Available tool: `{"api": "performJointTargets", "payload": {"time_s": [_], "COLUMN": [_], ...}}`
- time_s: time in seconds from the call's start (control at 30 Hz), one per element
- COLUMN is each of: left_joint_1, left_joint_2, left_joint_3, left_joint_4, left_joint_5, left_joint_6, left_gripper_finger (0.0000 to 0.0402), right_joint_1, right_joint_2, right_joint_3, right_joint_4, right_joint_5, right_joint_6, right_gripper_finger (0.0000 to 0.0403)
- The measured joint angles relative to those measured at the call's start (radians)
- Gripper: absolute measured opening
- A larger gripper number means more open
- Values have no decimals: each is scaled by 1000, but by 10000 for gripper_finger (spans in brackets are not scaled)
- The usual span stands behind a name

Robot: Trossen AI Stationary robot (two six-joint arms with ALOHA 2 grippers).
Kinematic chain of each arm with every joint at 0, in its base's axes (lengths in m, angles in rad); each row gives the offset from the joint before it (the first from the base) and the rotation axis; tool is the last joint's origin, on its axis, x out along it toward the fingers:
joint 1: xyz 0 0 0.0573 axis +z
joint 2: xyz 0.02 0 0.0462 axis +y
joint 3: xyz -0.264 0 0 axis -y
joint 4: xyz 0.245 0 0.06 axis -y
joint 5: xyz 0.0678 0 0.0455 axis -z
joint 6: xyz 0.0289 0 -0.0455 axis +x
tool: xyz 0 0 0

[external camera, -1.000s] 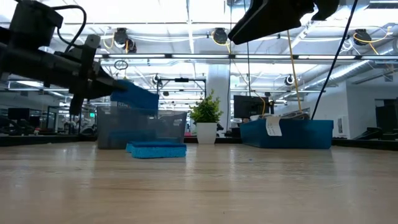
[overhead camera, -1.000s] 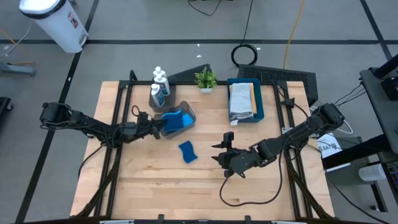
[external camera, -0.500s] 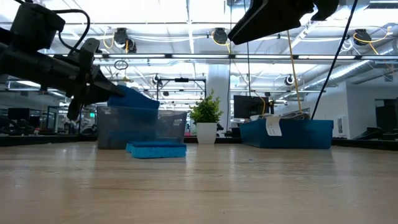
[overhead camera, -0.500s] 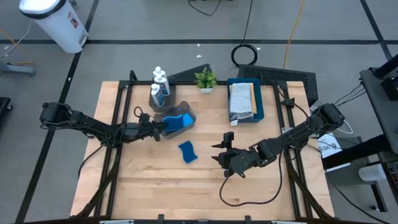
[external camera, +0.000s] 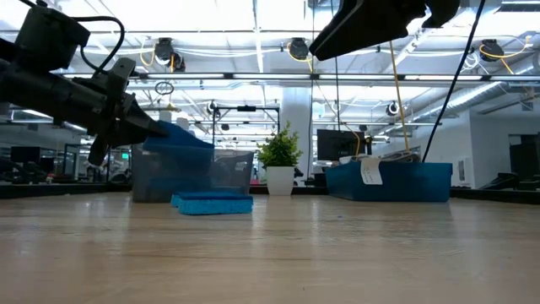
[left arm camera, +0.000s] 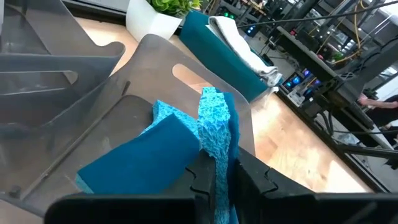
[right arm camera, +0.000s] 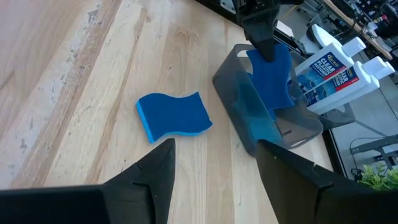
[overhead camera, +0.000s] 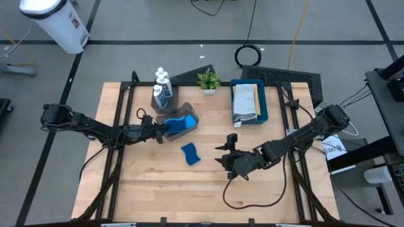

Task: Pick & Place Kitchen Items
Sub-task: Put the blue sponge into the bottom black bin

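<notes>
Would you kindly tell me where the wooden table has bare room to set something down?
Bare: the near strip in front of the loose blue sponge and right gripper. Crowded: the far edge, with white bottles, grey bin, potted plant, blue tray.

Wooden worktop (overhead camera: 151, 183), black frame rails along its edges. Far side, near centre — small potted plant (overhead camera: 209, 81) in a white pot. Just right of it, a rectangular blue tray (overhead camera: 263, 107). Left of the plant, a clear grey bin (overhead camera: 191, 117). Floor beyond the far-left corner — white waste bin (overhead camera: 55, 23). Black cable coil (overhead camera: 249, 55) on the floor past the far edge.
</notes>
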Motion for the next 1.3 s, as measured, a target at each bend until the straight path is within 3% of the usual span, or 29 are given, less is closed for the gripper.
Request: {"api": "performJointTargets", "payload": {"time_s": [0.37,0.87,1.03,1.3], "left_joint_1": [0,-1,0,0], "left_joint_2": [0,-1,0,0], "left_joint_3": [0,3,2,2], "left_joint_4": [0,10,26,38], "left_joint_5": [-11,1,1,-25], "left_joint_6": [5,55,147,287], "left_gripper_finger": [42,222,246,251], "right_joint_1": [0,0,0,0], "right_joint_2": [0,0,0,0], "right_joint_3": [0,0,0,0], "right_joint_4": [6,7,7,7], "right_joint_5": [0,0,0,0], "right_joint_6": [0,0,0,0], "right_gripper_finger": [196,196,196,196]}}
